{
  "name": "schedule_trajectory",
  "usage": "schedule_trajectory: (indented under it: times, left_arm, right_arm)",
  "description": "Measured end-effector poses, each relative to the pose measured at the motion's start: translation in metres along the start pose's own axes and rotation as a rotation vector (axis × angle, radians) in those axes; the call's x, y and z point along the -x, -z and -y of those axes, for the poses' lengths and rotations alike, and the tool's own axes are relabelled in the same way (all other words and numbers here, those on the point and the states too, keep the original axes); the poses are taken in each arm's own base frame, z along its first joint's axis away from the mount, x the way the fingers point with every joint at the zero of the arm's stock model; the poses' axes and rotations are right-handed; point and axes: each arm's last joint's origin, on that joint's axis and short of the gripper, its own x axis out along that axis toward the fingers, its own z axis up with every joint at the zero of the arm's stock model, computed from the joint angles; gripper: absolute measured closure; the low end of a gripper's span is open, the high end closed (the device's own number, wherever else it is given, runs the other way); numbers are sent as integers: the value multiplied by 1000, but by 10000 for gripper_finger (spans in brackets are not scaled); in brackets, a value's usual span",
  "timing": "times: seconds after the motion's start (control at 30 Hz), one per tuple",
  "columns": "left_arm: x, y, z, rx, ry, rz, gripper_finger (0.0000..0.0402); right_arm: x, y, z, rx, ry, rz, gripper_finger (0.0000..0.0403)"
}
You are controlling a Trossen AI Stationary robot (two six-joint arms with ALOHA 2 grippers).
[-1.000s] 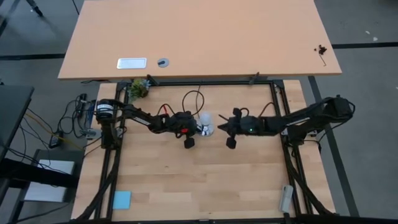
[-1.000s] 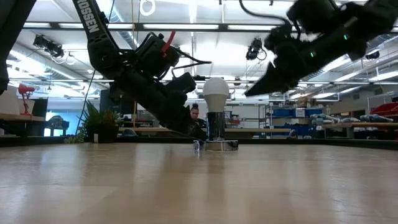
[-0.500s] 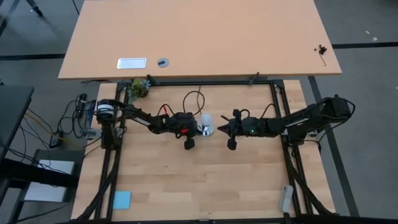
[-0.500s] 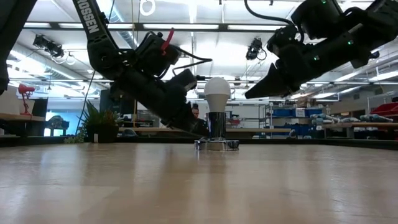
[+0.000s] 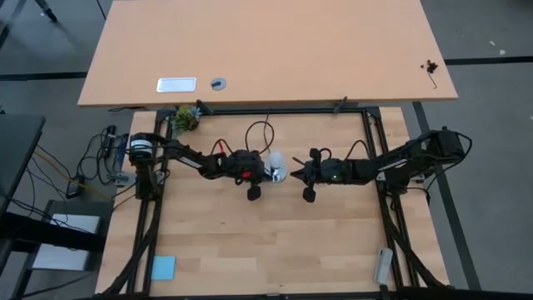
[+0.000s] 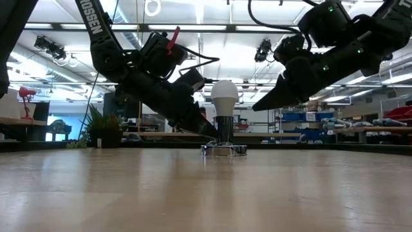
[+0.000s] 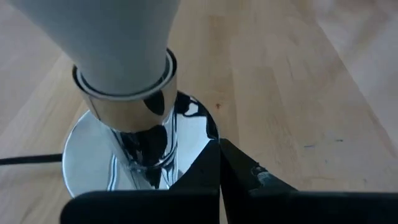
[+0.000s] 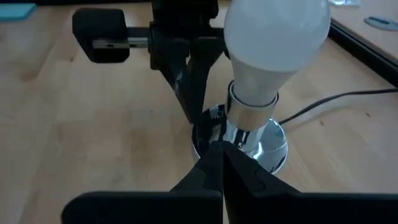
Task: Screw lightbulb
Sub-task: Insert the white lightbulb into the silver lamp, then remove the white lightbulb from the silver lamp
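The bare wooden table (image 6: 193,193) is closest, and the round silver socket disc (image 6: 223,150) sits past it in the middle. The lightbulb (image 6: 224,96) stands straight up in that disc, white round end on top and its shiny metal neck down in the holder. So the bulb is already in its place, but I cannot tell if it is turned all the way in. The left gripper (image 7: 219,152) leans down beside the disc with its tip right at the disc's edge. Its jaws are pressed together with nothing between them. I think it is holding the disc still so it will not slide. The right gripper (image 6: 257,106) is on the other side of the disc, up in the air near the white part of the bulb and not touching it. Its jaws are also pressed together and hold nothing. A second ago this gripper was a bit farther from the bulb and a bit higher. Now it has come closer and lower. The bulb and the disc have not moved, and the left gripper has shifted only a little. That tells me the right arm is going in for the bulb, and it would need to spread its jaws before it can grab and twist it. Behind the disc, a black cord (image 8: 323,102) runs away across the table.
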Motion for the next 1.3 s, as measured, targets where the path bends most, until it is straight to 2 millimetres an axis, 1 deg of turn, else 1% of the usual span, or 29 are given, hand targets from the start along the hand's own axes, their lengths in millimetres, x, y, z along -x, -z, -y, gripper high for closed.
schedule_trajectory:
  times: [0.33,0.47,0.67,0.8,0.97,1.17,1.3]
  left_arm:
    - [4,-10,1,-10,2,54,399]
    - [12,-18,2,-16,10,65,399]
    - [21,-29,4,-72,7,98,399]
    - [25,-33,5,-76,7,110,399]
    - [28,-35,11,-81,14,102,399]
    - [29,-37,15,-73,27,108,399]
    - [28,-33,20,-67,42,71,399]
  right_arm:
    - [0,-2,0,-10,-3,23,395]
    - [0,-3,-1,-44,-16,29,395]
    - [2,-3,-7,-39,-53,27,395]
    - [2,-3,-9,-36,-56,29,395]
    - [2,-3,-9,-104,-55,33,394]
    - [2,-3,-10,-108,-64,32,394]
    - [2,-2,-10,-97,-76,18,393]
